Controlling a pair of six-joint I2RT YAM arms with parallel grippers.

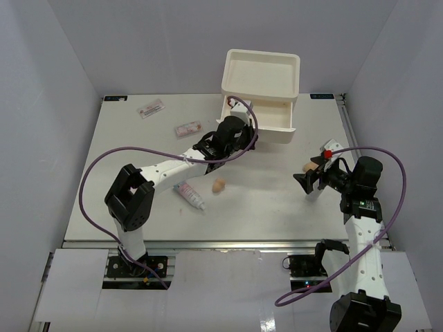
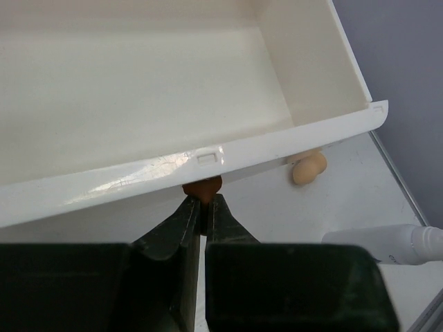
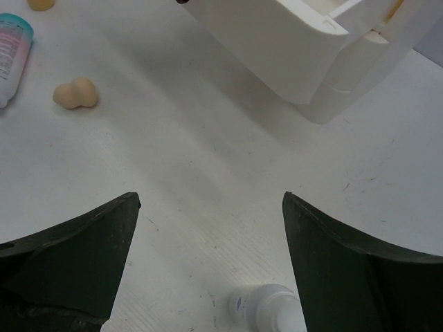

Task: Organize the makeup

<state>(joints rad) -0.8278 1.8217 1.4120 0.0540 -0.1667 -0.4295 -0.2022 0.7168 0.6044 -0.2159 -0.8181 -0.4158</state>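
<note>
My left gripper (image 1: 242, 137) is shut on the brown handle (image 2: 202, 187) of the white box's pulled-out drawer (image 2: 228, 155); the drawer looks empty. A peach sponge (image 1: 219, 185) and the white tube with a teal band (image 1: 189, 196) lie mid-table, and both show in the right wrist view, the sponge (image 3: 76, 93) and the tube (image 3: 12, 48). Two clear pink packets (image 1: 151, 108) (image 1: 187, 129) lie at the back left. My right gripper (image 1: 303, 181) is open and empty; the small white bottle (image 3: 270, 311) sits on the table below it. Another sponge (image 2: 309, 168) lies beside the drawer's right corner.
The white drawer box (image 1: 261, 76) stands at the back centre with an open tray on top. Grey walls close in the table on the left, back and right. A further peach object (image 3: 40, 3) shows at the top left of the right wrist view.
</note>
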